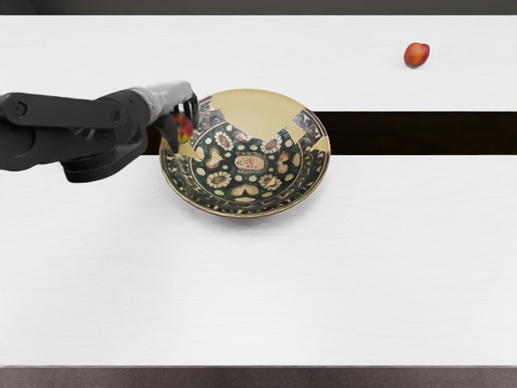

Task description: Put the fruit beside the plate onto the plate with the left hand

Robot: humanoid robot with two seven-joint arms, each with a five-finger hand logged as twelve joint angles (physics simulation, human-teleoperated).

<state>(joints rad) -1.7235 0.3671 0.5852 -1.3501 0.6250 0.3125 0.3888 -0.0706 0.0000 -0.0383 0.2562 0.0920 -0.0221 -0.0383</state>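
Note:
A patterned green, cream and gold plate sits at the middle of the white table. My left arm reaches in from the left edge, and my left hand hovers at the plate's left rim. Its fingers are curled around a small red-orange fruit, which shows between them just over the rim. A second red-orange fruit lies far off at the back right of the table. My right arm is out of view.
A dark band crosses the table behind the plate, running from the plate to the right edge. White table surface stretches in front of the plate down to the near edge.

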